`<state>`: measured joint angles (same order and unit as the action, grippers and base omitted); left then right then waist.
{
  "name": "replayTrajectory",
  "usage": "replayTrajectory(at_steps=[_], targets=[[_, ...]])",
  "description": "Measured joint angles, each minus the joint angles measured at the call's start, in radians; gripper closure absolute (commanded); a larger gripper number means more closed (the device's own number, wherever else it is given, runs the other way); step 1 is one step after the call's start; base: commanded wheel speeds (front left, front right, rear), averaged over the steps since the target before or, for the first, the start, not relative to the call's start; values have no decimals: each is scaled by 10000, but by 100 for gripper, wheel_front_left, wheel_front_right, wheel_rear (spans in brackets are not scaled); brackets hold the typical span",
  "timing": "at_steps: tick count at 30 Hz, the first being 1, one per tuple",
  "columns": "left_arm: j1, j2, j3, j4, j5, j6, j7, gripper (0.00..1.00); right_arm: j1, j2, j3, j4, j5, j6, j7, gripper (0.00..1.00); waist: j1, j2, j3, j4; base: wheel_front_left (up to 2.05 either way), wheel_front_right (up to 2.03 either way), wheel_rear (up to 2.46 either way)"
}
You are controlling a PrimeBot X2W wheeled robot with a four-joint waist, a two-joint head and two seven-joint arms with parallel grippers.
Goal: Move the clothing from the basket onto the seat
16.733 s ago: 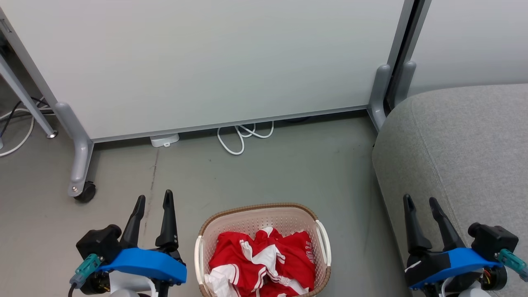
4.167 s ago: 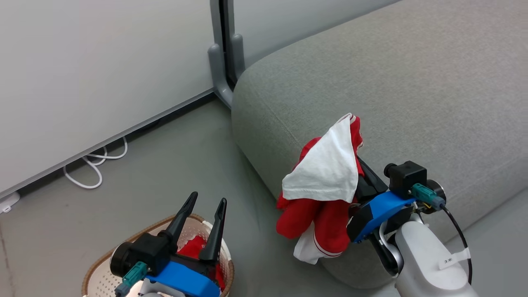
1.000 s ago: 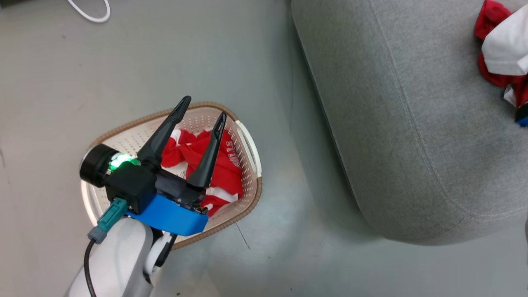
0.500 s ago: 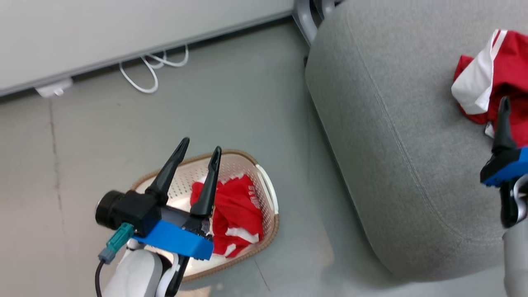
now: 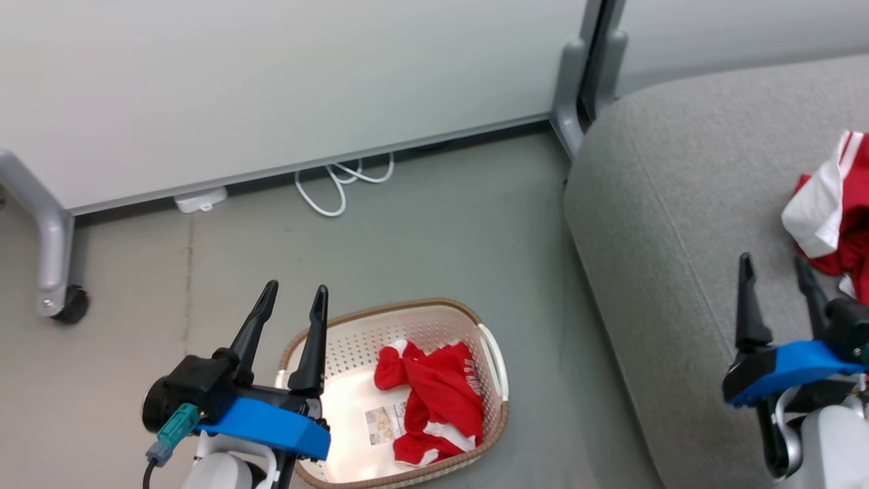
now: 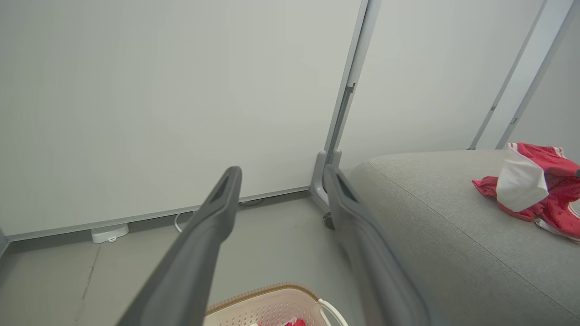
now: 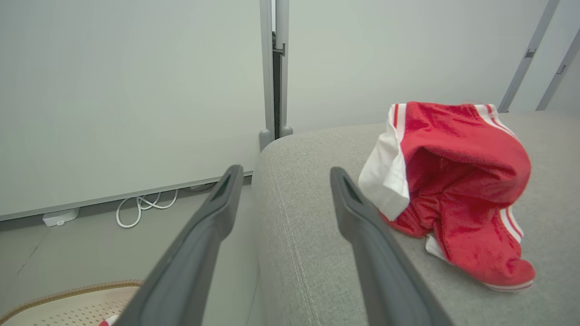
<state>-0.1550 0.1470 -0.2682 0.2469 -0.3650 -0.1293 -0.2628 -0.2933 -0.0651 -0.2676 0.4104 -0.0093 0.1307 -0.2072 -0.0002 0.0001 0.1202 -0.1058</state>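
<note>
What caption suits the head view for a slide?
Left gripper and right gripper open and empty: red bundle on the grey seat, red garment left in the basket.

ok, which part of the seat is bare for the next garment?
Free: the seat between its floor-side edge and the red pile, back to the partition post. Crowded: its right end, around that pile and the right gripper.

Lighting: bright, even, diffuse. Shadows are soft: a faint one lies on the floor point(image 5: 543, 407) along the seat point(image 5: 679, 238). The basket point(image 5: 421, 329) bottom shows a bright glare patch. Head view: mostly sharp, softer at the right gripper and red pile. Wrist views: near fingers point(image 6: 199, 253) soft, out of focus; panel point(image 6: 136, 90) posts lean toward the edges
</note>
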Motion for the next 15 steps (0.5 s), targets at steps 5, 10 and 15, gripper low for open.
replayTrajectory(at_steps=[5, 10, 15], targets=[[169, -71, 418, 332, 29, 0, 0, 0, 836, 111, 646, -802, 17, 0, 127, 0, 0, 0, -373, 459, 0, 0, 0], [298, -171, 750, 698, 128, 0, 0, 0, 1523, 128, 1168, -1287, 424, 0, 295, 0, 0, 0, -688, 921, 0, 0, 0], [317, -192, 897, 1016, 150, 0, 0, 0, 1933, 140, 1455, -1592, 558, 0, 309, 0, 0, 0, -887, 1316, 0, 0, 0]])
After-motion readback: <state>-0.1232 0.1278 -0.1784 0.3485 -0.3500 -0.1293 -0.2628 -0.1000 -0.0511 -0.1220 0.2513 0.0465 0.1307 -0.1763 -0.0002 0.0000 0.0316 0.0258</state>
